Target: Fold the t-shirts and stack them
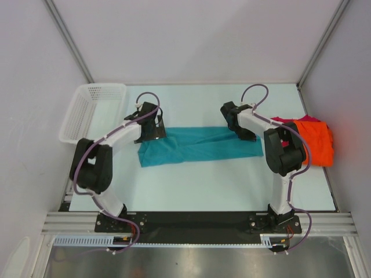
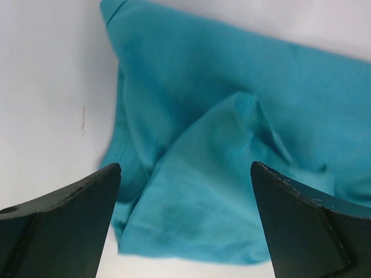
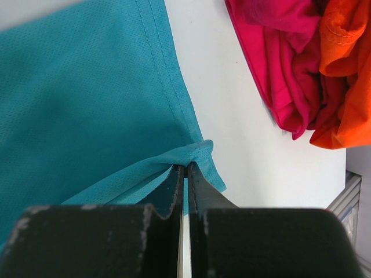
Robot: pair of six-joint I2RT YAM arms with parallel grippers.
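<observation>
Teal t-shirt (image 1: 200, 146) lies stretched across the worktop (image 1: 232, 179); my right pincer (image 3: 185, 174) pinches its hem corner, probably to keep it taut, while my left pincer (image 2: 184, 171) hovers spread above the other end.

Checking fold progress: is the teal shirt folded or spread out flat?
Partly folded: the teal shirt lies as a long narrow strip, cloth layers overlapping in the left wrist view; not a compact fold.

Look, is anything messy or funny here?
Yes. The teal shirt is bunched and folded crooked at its left end, under the open left gripper. The magenta shirt and orange shirt lie crumpled in a heap by the right edge of the table.
</observation>
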